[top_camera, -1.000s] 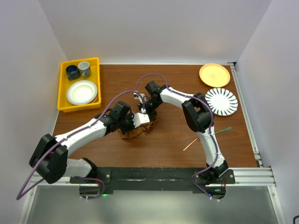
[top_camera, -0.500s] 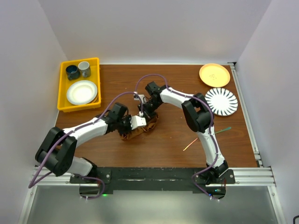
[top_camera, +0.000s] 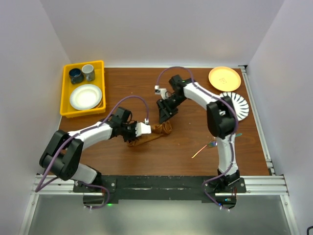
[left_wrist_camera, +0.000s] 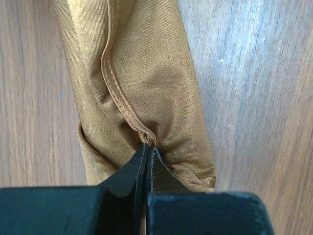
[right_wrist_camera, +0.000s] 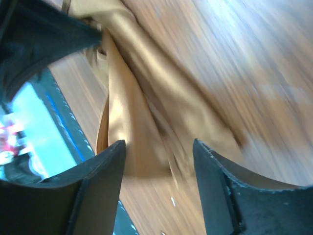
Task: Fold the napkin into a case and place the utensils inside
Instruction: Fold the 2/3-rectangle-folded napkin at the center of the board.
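wooden table (top_camera: pixel 122 83) bearing napkin (top_camera: pixel 157 132), pale walls (top_camera: pixel 161 29) around.

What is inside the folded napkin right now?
Only cloth folds show on the napkin, pinched by the left gripper; its interior is covered. Utensils lie outside it on the table.

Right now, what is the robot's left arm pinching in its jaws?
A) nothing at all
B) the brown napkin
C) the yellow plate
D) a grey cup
B: in the left wrist view the left jaws are shut tight on a stitched fold of the brown napkin, which lies on the wooden table.
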Action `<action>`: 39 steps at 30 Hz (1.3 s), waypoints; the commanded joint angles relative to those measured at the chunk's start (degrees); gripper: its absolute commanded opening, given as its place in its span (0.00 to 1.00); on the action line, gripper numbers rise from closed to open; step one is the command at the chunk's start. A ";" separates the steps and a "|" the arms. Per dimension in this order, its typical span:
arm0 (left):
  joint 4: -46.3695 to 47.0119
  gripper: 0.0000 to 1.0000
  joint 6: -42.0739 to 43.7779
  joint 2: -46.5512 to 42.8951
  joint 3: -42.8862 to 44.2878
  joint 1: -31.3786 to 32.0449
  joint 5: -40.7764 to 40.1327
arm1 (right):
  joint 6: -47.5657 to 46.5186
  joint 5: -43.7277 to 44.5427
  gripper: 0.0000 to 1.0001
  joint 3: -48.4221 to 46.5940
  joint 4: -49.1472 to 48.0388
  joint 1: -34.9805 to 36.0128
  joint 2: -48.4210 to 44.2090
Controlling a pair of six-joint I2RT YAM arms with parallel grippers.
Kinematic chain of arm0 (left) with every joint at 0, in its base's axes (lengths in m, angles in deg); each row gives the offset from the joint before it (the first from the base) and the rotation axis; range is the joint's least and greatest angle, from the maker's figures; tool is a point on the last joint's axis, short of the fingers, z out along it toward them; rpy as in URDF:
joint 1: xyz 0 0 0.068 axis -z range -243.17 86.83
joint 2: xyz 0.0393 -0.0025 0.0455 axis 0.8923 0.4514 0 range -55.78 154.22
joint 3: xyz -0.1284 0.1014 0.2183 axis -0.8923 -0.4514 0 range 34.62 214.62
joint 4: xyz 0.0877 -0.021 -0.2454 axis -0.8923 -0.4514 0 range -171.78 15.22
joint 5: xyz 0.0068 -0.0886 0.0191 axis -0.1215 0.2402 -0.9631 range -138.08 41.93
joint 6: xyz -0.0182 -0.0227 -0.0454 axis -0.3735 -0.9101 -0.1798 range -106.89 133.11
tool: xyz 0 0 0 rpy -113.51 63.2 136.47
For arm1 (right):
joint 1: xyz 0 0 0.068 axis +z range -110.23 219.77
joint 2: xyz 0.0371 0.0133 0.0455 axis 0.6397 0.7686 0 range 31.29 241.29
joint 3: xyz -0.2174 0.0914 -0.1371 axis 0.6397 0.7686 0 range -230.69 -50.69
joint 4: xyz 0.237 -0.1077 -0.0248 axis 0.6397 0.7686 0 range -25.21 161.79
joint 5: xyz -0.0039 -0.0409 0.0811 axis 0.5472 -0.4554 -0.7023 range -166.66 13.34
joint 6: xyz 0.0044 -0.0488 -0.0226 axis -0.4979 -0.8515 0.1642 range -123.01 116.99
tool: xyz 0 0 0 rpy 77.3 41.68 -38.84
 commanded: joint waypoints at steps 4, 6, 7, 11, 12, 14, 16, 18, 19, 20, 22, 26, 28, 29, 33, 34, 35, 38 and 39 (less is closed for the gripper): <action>-4.99 0.00 2.45 4.80 2.32 -0.81 3.85 | -13.86 4.91 0.70 19.06 -12.71 -1.14 -26.55; -5.17 0.00 2.45 5.85 3.03 -0.90 4.29 | -14.84 6.23 0.77 22.42 -16.51 -1.05 -29.47; -5.43 0.00 2.45 6.12 3.20 -0.90 4.47 | -14.93 6.85 0.80 24.78 -19.57 -0.70 -31.05; -5.79 0.00 2.62 6.65 3.73 -0.99 5.08 | -14.41 9.14 0.82 23.76 -19.70 0.62 -28.10; -5.79 0.00 2.71 6.65 3.65 -0.99 5.17 | -13.44 9.05 0.81 23.49 -20.04 0.62 -27.12; -6.14 0.00 3.24 6.56 3.65 -0.99 5.52 | -10.73 9.40 0.80 22.61 -21.80 0.62 -24.15; -6.05 0.00 3.67 6.04 3.38 -1.07 5.61 | -8.96 9.84 0.80 22.09 -23.64 0.53 -22.38; -5.96 0.00 4.03 5.51 2.86 -1.07 5.79 | -7.99 10.28 0.80 21.39 -24.44 0.62 -19.75; -5.96 0.00 4.38 5.07 2.59 -1.07 5.70 | -6.59 10.20 0.80 20.25 -24.79 0.62 -18.69; -6.05 0.00 4.64 4.98 2.24 -1.07 5.87 | -6.32 9.93 0.79 19.54 -24.53 0.62 -17.72; -6.49 0.00 5.17 4.72 2.15 -1.07 5.88 | -6.05 9.32 0.73 18.13 -23.48 0.88 -15.08; -8.07 0.00 6.66 3.93 1.89 -1.07 6.49 | -7.72 9.05 0.42 19.09 -21.54 0.88 -14.02; -9.12 0.00 7.71 3.23 1.71 -1.07 6.84 | -9.47 9.23 0.38 20.76 -19.97 0.97 -14.11; -9.65 0.00 8.24 2.87 1.62 -0.99 7.36 | -10.18 9.23 0.37 21.20 -19.17 0.97 -14.11; -12.20 0.00 10.88 1.82 1.54 -1.07 8.51 | -12.99 8.97 0.31 24.71 -15.92 1.93 -14.81; -13.77 0.00 12.45 1.38 1.54 -0.99 8.86 | -13.95 8.70 0.30 25.50 -14.78 2.11 -15.59; -14.48 0.00 13.25 1.11 1.54 -0.99 9.39 | -14.57 8.27 0.30 26.21 -14.16 2.46 -15.95; -17.03 0.00 16.24 -0.12 1.19 -0.99 10.27 | -17.12 6.95 0.33 28.67 -10.30 4.22 -17.70; -17.56 0.00 16.77 -0.47 1.10 -0.99 10.27 | -17.39 6.51 0.40 29.28 -8.64 4.48 -18.23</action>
